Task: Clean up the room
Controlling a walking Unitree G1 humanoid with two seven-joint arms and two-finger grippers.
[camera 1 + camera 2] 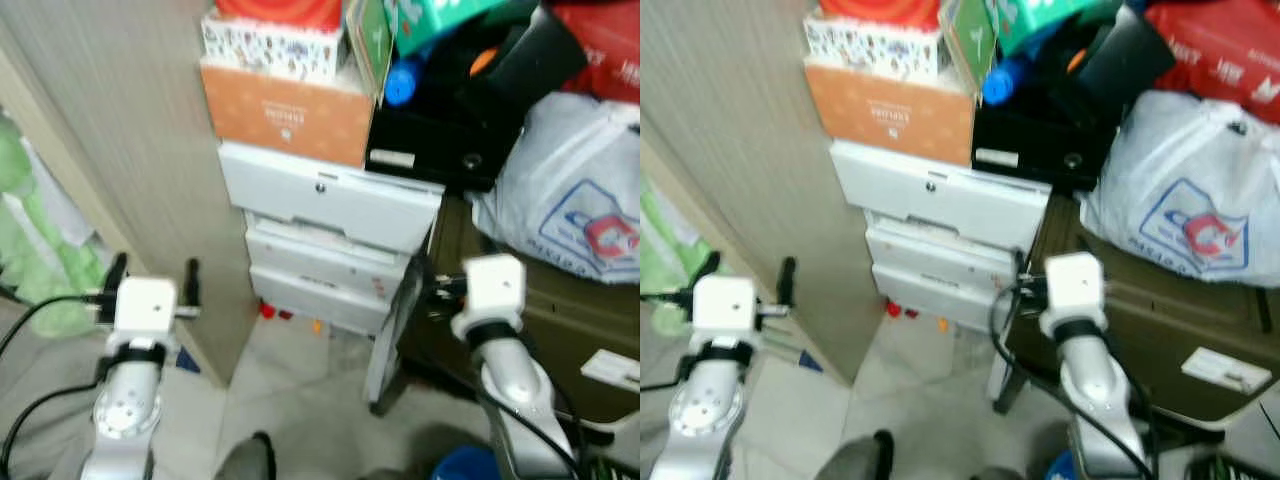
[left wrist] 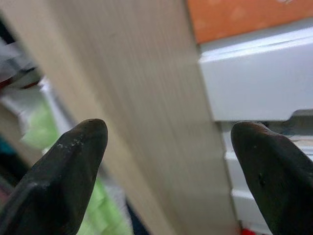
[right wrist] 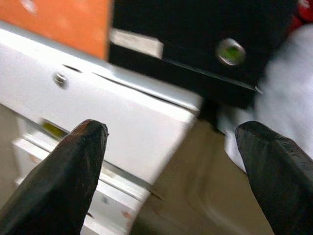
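A white plastic drawer unit (image 1: 330,215) with three drawers stands on the pale tiled floor (image 1: 300,390), pressed against a tall light-wood panel (image 1: 130,130) on its left. On top of the unit sits an orange cardboard box (image 1: 285,110) with a patterned white box (image 1: 270,45) above it, and just beside them a black box (image 1: 440,150) carrying a blue bottle (image 1: 400,85) and other clutter. To the right, a white plastic bag with a blue and red print (image 1: 570,200) lies on a dark olive case (image 1: 540,310), with a red package (image 1: 605,45) above the bag. Small red and orange bits (image 1: 285,315) lie on the floor at the foot of the drawers. The left pincer (image 1: 152,275) hovers in front of the wood panel, its fingers spread wide and holding nothing. The right pincer (image 3: 171,161) is raised towards the right edge of the drawer unit and the black box, likewise wide apart and empty. Green fabric (image 1: 40,270) shows past the panel at the far left.
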